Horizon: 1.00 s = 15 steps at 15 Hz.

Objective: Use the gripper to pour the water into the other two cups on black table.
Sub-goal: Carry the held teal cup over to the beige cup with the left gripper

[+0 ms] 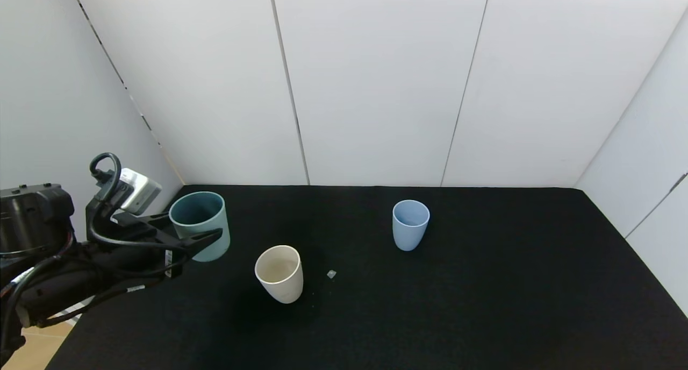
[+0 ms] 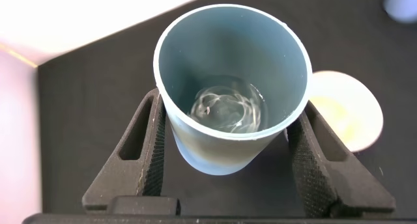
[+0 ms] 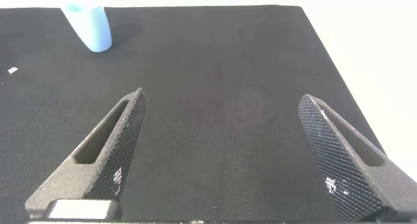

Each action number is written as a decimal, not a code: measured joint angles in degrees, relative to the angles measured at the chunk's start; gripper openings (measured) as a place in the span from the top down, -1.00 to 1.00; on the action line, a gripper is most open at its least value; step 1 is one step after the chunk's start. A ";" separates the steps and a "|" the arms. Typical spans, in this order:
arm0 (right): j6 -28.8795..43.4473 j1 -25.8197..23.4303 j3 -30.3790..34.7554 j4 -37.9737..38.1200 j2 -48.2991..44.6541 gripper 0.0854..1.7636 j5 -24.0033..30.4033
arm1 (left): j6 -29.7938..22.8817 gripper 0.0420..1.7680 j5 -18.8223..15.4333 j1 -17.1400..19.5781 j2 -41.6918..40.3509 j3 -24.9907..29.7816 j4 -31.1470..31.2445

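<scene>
Thick black arm (image 1: 48, 273), looped cable (image 1: 105, 192), silver-white box (image 1: 137, 190), black gripper (image 1: 188, 227).

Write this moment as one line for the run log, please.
left end effector: shut on teal cup, upright, water inside | white cup, blue cup: on table | right end effector: open, idle

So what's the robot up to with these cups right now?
The left gripper has its fingers on either side of the teal cup, which holds a little water and is held upright above the black table. The cream cup and blue cup stand apart, waiting. The right gripper hangs open over bare table.
</scene>
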 joint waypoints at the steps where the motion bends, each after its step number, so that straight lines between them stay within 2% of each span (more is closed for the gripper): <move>1: 0.00 0.00 0.00 -0.02 0.00 -0.94 -0.01 | 0.78 -0.25 0.09 -0.79 -0.51 1.01 0.06; 7: 0.00 0.00 0.00 -0.02 0.00 -0.94 0.00 | 5.17 -0.25 0.91 -6.21 -2.34 2.86 5.29; 12: 0.00 0.00 0.00 -0.02 0.00 -0.94 -0.01 | 11.23 -0.25 2.11 -6.77 -2.30 2.73 10.25; 15: -0.02 0.00 0.00 -0.02 0.00 -0.94 0.00 | 14.14 -0.25 4.06 -6.79 -2.15 1.84 12.04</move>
